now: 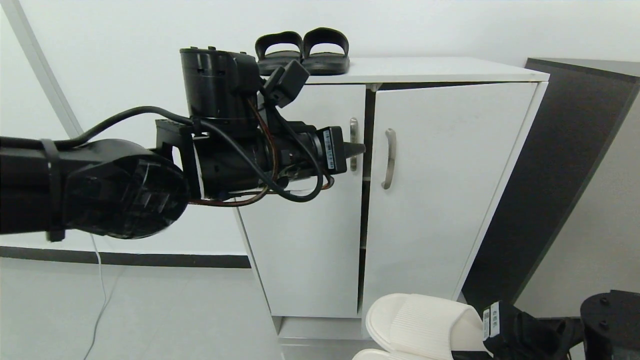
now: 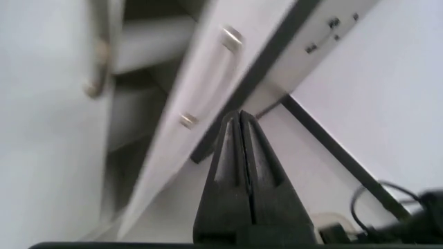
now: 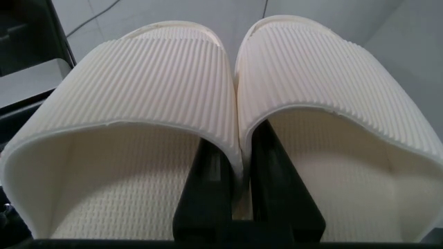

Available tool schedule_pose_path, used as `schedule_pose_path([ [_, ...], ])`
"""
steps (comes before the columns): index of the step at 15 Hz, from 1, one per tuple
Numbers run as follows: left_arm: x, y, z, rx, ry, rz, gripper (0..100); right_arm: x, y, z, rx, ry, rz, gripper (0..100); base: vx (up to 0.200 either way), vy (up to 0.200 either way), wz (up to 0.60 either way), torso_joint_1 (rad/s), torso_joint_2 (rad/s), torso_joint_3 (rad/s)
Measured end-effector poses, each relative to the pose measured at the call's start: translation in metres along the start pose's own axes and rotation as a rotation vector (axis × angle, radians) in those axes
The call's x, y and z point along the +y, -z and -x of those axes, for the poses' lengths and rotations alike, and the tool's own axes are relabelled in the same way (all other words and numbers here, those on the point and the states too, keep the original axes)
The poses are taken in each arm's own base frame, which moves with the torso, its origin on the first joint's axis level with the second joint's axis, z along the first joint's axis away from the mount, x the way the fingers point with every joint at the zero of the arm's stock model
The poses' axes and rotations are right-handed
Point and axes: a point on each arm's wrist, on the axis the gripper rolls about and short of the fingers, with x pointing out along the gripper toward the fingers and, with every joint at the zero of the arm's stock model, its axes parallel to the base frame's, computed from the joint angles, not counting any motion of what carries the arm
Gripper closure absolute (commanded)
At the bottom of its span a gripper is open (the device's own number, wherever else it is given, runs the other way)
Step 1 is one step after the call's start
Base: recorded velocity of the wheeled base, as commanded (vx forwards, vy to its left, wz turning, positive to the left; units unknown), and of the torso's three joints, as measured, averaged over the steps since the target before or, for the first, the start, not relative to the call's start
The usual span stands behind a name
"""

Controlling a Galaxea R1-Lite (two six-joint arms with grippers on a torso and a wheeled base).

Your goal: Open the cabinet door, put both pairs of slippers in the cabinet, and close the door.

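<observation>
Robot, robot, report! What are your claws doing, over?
Left gripper shut, tip at left door handle. Right gripper shut on white slippers. Cabinet cracked open; black slippers on top. Nothing in the way.

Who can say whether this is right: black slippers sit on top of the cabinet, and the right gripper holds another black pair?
One detail is wrong. The right gripper holds white slippers, not black ones; the right wrist view shows this. The black slippers do sit on top of the cabinet.
</observation>
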Motion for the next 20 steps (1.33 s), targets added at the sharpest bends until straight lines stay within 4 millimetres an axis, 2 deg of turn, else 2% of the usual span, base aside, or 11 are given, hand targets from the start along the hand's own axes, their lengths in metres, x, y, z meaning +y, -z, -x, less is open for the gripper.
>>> schedule_pose_path([
  [5,0.022,-0.01,-0.02,-0.009,-0.046,0.028,100,0.0,0.0,0.0,0.002,0.0,0.0,100,0.0,0.0,0.0,0.0,0.0,0.0],
  [11,0.018,-0.017,-0.049,-0.029,-0.007,0.046,100,0.0,0.003,-0.002,0.016,-0.003,0.005,100,0.0,0.0,0.0,0.0,0.0,0.0],
  [16,0.024,-0.01,-0.068,-0.015,-0.007,0.065,100,0.001,0.005,-0.002,0.026,-0.007,0.017,100,0.0,0.0,0.0,0.0,0.0,0.0],
  [20,0.025,-0.003,-0.073,0.003,-0.012,0.076,100,0.002,0.006,-0.002,0.029,-0.014,0.019,100,-0.2,0.0,0.0,0.005,0.0,0.0],
])
